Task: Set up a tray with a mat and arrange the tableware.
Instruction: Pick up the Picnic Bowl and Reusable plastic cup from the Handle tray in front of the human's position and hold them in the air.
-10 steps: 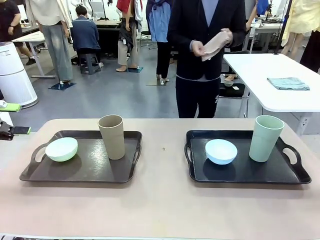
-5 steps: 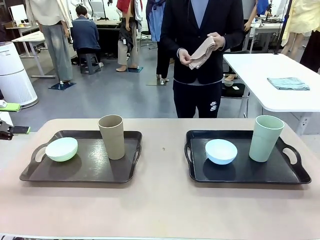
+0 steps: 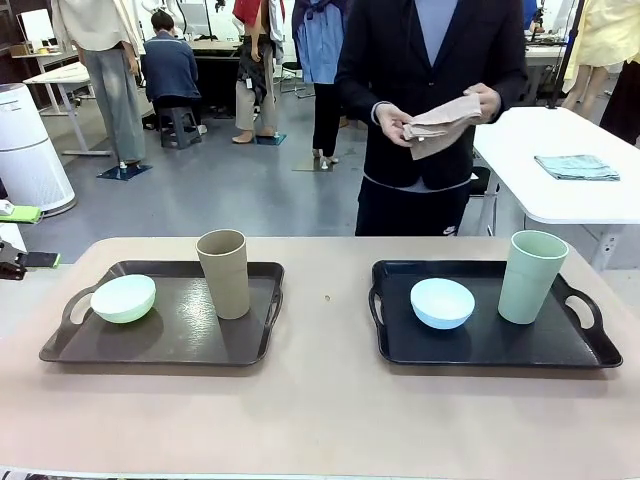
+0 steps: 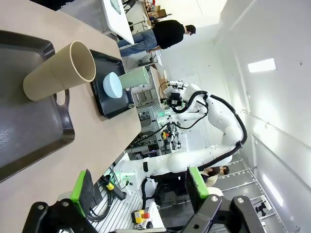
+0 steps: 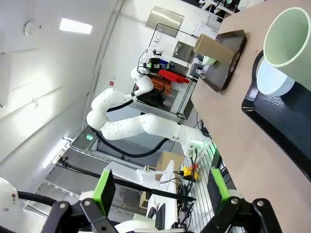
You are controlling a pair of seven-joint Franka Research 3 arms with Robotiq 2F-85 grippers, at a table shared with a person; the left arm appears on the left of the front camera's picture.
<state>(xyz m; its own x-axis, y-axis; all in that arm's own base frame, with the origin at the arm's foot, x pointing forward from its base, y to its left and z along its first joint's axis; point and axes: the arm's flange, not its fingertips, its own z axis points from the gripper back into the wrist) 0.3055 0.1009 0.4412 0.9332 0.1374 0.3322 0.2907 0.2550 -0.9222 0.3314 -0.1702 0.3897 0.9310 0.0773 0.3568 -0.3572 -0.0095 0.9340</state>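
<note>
Mat [image 3: 440,125] sits folded in person's hands [image 3: 392,122], we guess bound for a tray [image 3: 500,345]. Bowls [image 3: 442,303] and cups [image 3: 533,277] wait on both trays. Left tool [image 4: 140,187], right tool [image 5: 161,189] spread, empty.

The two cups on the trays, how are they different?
Colour: the tan-brown cup is brownish, the pale green cup is soft green. Place: the tan-brown cup stands on the left tray by the mint bowl, the pale green cup on the right tray by the light blue bowl. The tan-brown cup is near its tray's right edge, the pale green cup near a handle. Both are tall, upright and handleless.
</note>
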